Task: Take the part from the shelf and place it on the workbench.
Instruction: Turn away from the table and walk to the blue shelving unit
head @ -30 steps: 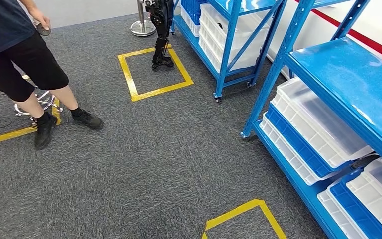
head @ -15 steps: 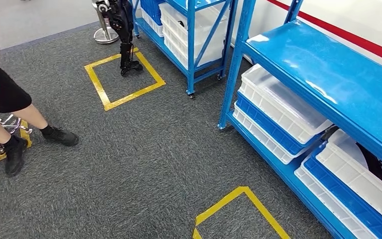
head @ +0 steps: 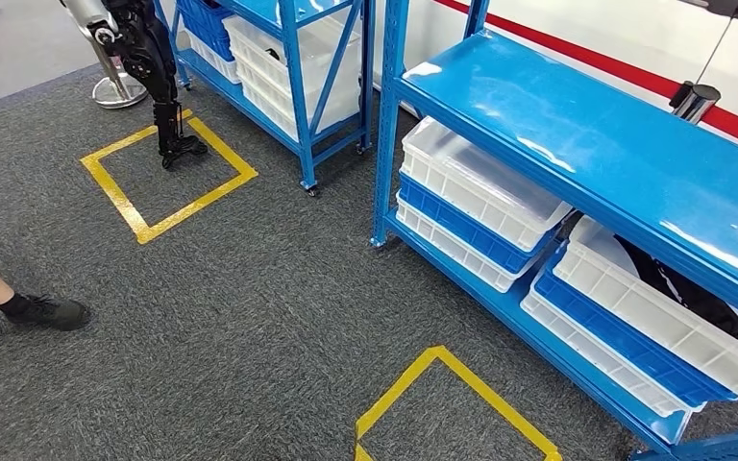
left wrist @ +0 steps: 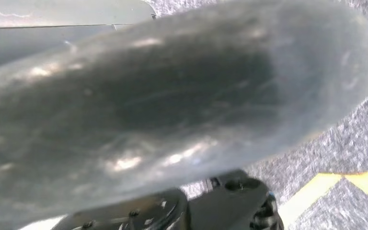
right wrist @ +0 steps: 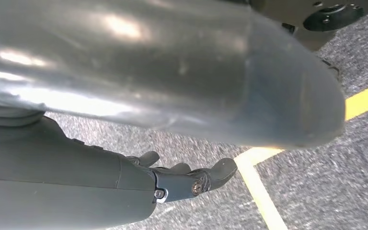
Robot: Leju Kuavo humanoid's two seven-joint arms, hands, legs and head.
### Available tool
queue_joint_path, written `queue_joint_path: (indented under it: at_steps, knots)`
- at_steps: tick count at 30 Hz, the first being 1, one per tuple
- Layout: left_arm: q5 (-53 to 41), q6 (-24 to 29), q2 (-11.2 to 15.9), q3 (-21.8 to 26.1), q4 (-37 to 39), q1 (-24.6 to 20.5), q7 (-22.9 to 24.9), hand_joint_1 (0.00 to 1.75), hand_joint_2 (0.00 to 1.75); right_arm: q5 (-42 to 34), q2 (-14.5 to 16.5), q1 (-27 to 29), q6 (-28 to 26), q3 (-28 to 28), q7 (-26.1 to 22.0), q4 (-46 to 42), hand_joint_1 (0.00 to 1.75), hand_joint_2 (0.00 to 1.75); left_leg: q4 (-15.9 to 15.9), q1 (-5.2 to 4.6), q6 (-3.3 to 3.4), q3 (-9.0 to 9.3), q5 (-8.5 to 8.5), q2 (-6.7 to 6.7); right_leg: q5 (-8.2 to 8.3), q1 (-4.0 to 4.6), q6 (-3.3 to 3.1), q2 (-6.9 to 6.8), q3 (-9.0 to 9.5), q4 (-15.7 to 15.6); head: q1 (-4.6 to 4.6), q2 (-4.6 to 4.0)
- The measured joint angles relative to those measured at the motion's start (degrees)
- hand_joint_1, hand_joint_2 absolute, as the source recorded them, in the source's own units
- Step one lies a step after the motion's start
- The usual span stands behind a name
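Looks like the part [head: 680, 288] is that dark thing lying in the white bin [head: 625, 298] on the low level of the blue shelf [head: 577, 125] on the right, tucked well under the top deck, though it's too hidden to be sure. Your right hand [right wrist: 187, 179] hangs over the carpet with its fingers loosely spread and nothing in them. I can't tell what the left hand is doing, since that wrist view is all blur. My worry is that reaching in low from here could knock an arm on the top deck's edge or drag the bin off the stacked blue tray [head: 634, 351]. A person's shoe [head: 48, 312] is far left, so watch any turn toward the worktop.
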Motion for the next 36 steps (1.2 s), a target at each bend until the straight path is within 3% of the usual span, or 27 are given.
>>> queue_joint_path:
  at_steps: [1,3,5,6,8,9,10,12,14,15,16,18,20,21,22,23,25,27,29,30,32,34,36]
  knots:
    - [0.0,0.0,0.0,0.0,0.0,0.0,0.0,0.00,0.00,0.0,0.0,0.0,0.0,0.0,0.0,0.0,0.00,0.00,-0.2,0.06,0.38,-0.03,0.14,0.59,-1.06,0.04,-0.06,-1.36,-0.98,2.0,0.14,-0.01]
    - [0.0,0.0,0.0,0.0,0.0,0.1,0.0,0.00,0.00,0.0,0.0,-0.2,0.0,0.0,0.0,0.0,0.00,0.00,-0.2,-0.08,0.80,-0.16,0.16,1.91,-4.48,0.08,-0.42,-4.22,-4.60,9.2,0.41,-0.01]
    - [0.0,0.0,0.0,0.1,0.0,0.2,0.0,0.00,0.00,0.0,0.1,-0.3,0.0,0.0,0.0,0.0,0.00,0.00,-0.2,-0.23,0.86,-0.28,0.09,3.49,-6.77,-0.03,-0.22,-5.13,-7.73,15.4,0.45,-0.01]
    - [0.0,0.0,0.0,0.1,0.0,0.2,0.0,0.00,0.00,0.0,0.1,-0.2,0.0,0.0,0.0,0.0,0.00,0.00,-0.2,-0.26,0.86,-0.31,0.06,4.22,-6.64,-0.06,0.17,-5.31,-7.78,15.6,0.48,-0.02]
    - [0.0,0.0,0.0,0.1,0.0,0.2,0.0,0.00,0.00,0.0,0.0,-0.2,0.0,0.0,0.0,0.0,0.00,0.00,-0.2,-0.26,0.72,-0.25,-0.02,5.53,-4.28,-0.04,1.10,-6.55,-4.21,9.3,0.50,-0.01]
    - [0.0,0.0,0.0,0.2,0.0,0.2,0.0,0.00,0.00,0.0,0.0,-0.2,0.0,0.0,0.0,0.0,0.00,0.00,-0.2,-0.44,0.52,-0.15,-0.15,6.12,-2.93,0.08,1.26,-8.12,-1.85,5.0,0.50,-0.01]
    - [0.0,0.0,-0.1,0.2,0.0,0.2,0.0,0.00,0.00,0.0,0.0,-0.4,0.0,0.0,0.0,0.0,0.00,0.00,-0.2,-0.60,0.23,0.01,-0.35,6.71,-1.89,0.24,1.18,-9.42,0.09,1.6,0.45,-0.01]
    - [0.0,0.0,0.0,0.2,0.0,0.3,0.0,0.00,0.00,0.1,0.0,-0.6,0.0,0.0,0.0,0.0,0.00,0.00,-0.2,-0.88,-0.42,0.55,-0.69,7.88,-0.91,0.62,0.38,-10.48,1.31,-0.9,0.30,-0.02]
    - [0.0,0.0,0.0,0.2,0.0,0.1,-0.1,0.00,0.00,0.1,0.0,-0.5,0.0,0.0,0.0,0.0,0.00,0.00,-0.4,-0.69,-1.08,1.22,-1.00,8.87,-0.48,0.56,-0.40,-9.01,1.37,-1.1,0.22,-0.01]
    - [0.0,0.0,-0.1,0.2,0.0,0.0,-0.2,0.00,0.00,0.1,0.0,-0.5,0.0,0.0,0.0,0.0,0.00,0.00,0.1,-0.53,-1.43,1.32,-1.58,8.26,-0.31,0.36,-0.73,-8.27,1.69,-1.2,0.17,-0.01]
    - [0.0,0.0,-0.1,0.2,0.0,-0.1,-0.2,0.00,0.00,0.1,0.0,-0.5,0.0,0.0,0.0,0.0,0.00,0.00,1.6,-0.38,-1.73,0.90,-2.72,6.95,-0.18,0.09,-1.04,-7.54,2.01,-1.4,0.03,-0.01]
    - [0.0,0.0,-0.1,0.2,0.0,-0.1,-0.3,0.00,0.00,0.2,0.0,-0.4,0.0,0.0,0.0,0.0,0.00,0.00,8.3,-0.19,-2.06,-1.98,-6.45,3.37,-0.05,-0.15,-1.56,-6.05,2.39,-1.5,-0.20,-0.01]
    - [-0.1,0.0,-0.1,0.2,0.0,0.1,-0.3,0.00,0.00,0.3,0.1,-0.4,0.0,0.0,0.0,0.0,0.00,0.00,15.2,-0.20,-2.11,-5.59,-8.91,1.84,-0.08,-0.04,-1.83,-4.33,2.46,-1.4,-0.23,0.00]
    - [-0.1,0.0,-0.1,0.2,0.0,0.2,-0.3,0.00,0.00,0.3,0.1,-0.4,0.0,0.0,0.0,0.0,0.00,0.00,16.0,-0.20,-2.06,-6.32,-8.46,1.63,-0.10,0.02,-1.85,-3.40,2.55,-1.4,-0.22,-0.01]
    - [-0.1,0.0,-0.1,0.2,0.0,0.3,-0.3,0.00,0.00,0.3,0.0,-0.3,0.0,0.0,0.0,0.0,0.00,0.00,14.7,-0.19,-1.96,-6.00,-6.94,1.49,-0.12,0.02,-1.85,-2.47,2.68,-1.4,-0.22,-0.01]
    - [-0.1,0.0,-0.1,0.2,0.0,0.3,-0.3,0.00,0.00,0.3,0.1,-0.3,0.0,0.0,0.0,0.0,0.00,0.00,11.4,-0.14,-1.82,-4.74,-4.67,1.15,-0.15,0.01,-1.82,-1.57,2.82,-1.4,-0.20,-0.02]
    - [-0.1,0.0,0.0,0.2,0.0,0.3,-0.3,0.00,0.00,0.4,0.1,-0.4,0.0,0.0,0.0,0.0,0.00,0.00,3.7,0.10,-1.64,-1.67,-0.87,-1.10,-0.29,0.10,-1.58,-0.05,2.86,-1.3,-0.21,-0.01]
    - [-0.1,0.0,0.0,0.3,0.0,0.2,-0.2,0.00,0.00,0.6,0.1,-0.3,0.0,0.0,0.0,0.0,0.00,0.00,0.2,0.12,-1.49,-0.38,0.18,-2.66,-0.37,0.20,-1.09,1.02,2.37,-1.2,-0.18,-0.01]
    - [-0.2,-0.1,0.0,0.3,0.0,0.0,-0.1,0.00,0.00,0.6,0.1,-0.2,0.0,0.0,0.0,0.0,0.00,0.00,-0.1,-0.10,-0.97,-0.34,0.25,-1.78,-0.28,0.07,-0.38,1.95,1.77,-1.4,-0.15,-0.01]
    - [-0.3,-0.1,0.0,0.3,0.0,0.0,-0.1,0.00,0.00,0.6,0.0,-0.1,0.0,0.0,-0.1,0.0,0.00,0.00,-0.4,-0.14,-0.58,-0.25,0.40,-1.22,-0.43,0.03,-0.06,1.60,1.47,-1.2,-0.15,-0.01]
    - [-0.5,-0.1,-0.1,0.3,0.0,0.0,-0.1,0.00,0.00,0.7,0.0,-0.1,0.0,0.0,-0.1,0.0,0.00,0.00,-0.9,-0.04,0.24,-0.09,0.66,0.12,-2.18,0.22,0.02,-1.08,-0.26,2.1,0.06,-0.01]
    - [-0.5,-0.1,-0.1,0.3,0.0,0.0,-0.2,0.00,0.00,0.7,0.0,-0.3,0.0,0.0,-0.2,0.0,0.00,0.00,-1.0,-0.21,0.69,-0.09,0.60,1.63,-5.50,0.24,-0.33,-4.20,-4.06,9.5,0.23,-0.01]
    - [-0.6,-0.1,-0.1,0.3,0.0,0.1,-0.2,0.00,0.00,0.7,0.0,-0.4,0.0,0.0,-0.2,0.0,0.00,0.00,-1.0,-0.33,0.81,-0.10,0.46,3.27,-7.27,0.08,-0.03,-5.12,-7.01,15.0,0.23,-0.01]
